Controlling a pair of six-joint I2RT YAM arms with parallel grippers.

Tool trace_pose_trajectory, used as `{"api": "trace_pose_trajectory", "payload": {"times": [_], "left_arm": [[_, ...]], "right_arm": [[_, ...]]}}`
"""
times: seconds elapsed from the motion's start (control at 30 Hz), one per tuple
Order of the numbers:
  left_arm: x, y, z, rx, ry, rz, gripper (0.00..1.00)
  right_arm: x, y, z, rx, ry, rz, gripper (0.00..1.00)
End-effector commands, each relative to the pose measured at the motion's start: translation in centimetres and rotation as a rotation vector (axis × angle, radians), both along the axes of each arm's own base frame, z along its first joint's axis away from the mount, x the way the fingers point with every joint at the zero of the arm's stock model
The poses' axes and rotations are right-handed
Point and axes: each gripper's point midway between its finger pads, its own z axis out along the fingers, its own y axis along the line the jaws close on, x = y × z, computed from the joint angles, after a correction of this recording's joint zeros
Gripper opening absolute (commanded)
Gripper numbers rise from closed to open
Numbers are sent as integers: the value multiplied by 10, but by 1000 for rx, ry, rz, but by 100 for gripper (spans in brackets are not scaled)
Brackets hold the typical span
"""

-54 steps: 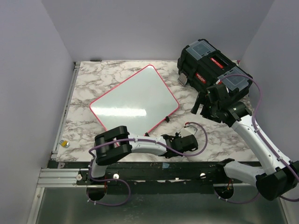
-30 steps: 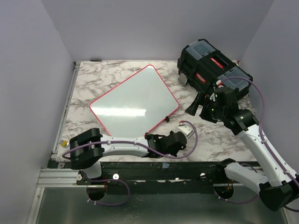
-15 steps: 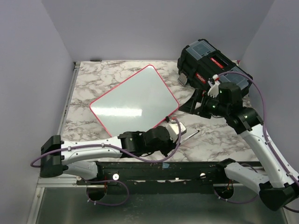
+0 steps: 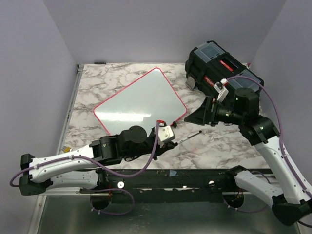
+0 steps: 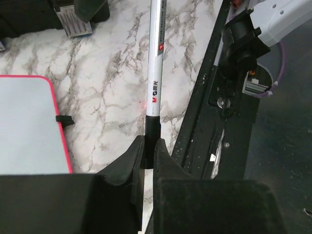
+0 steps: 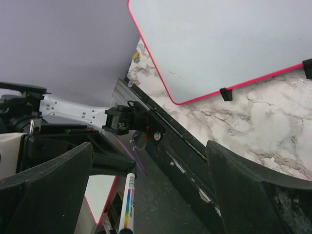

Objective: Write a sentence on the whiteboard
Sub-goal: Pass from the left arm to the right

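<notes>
- Near edge of the bench: my left claw point(image 5: 149, 148) is clamped on a marker point(image 5: 155, 73), whose barrel points right across the marble.
- Mid-bench: the whiteboard point(image 4: 141, 102) lies flat, turned at an angle, with its near-right edge just beside that claw.
- Right of mid-bench: my right claw point(image 6: 153, 185) hangs with jaws wide apart and nothing between them, in front of the black toolbox point(image 4: 219, 66).
</notes>
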Motion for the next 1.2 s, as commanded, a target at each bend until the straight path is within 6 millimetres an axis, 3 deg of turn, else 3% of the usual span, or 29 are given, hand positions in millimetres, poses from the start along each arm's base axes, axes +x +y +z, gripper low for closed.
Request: {"api": "trace_pose_trajectory", "payload": {"times": [0.0, 0.23, 0.37, 0.7, 1.17], "left_arm": [[6, 15, 3, 14, -66, -15, 0], [15, 26, 11, 53, -81, -53, 0], [18, 25, 14, 67, -84, -94, 0], [21, 9, 23, 94, -103, -182, 0], [40, -4, 37, 142, -146, -193, 0]], "right_arm": [[-18, 9, 16, 91, -21, 98, 98], [-37, 12, 23, 128, -39, 208, 93], [-39, 13, 18, 115, -20, 226, 89], [-43, 14, 11, 109, 13, 263, 82], [-47, 12, -4, 79, 67, 266, 68]]}}
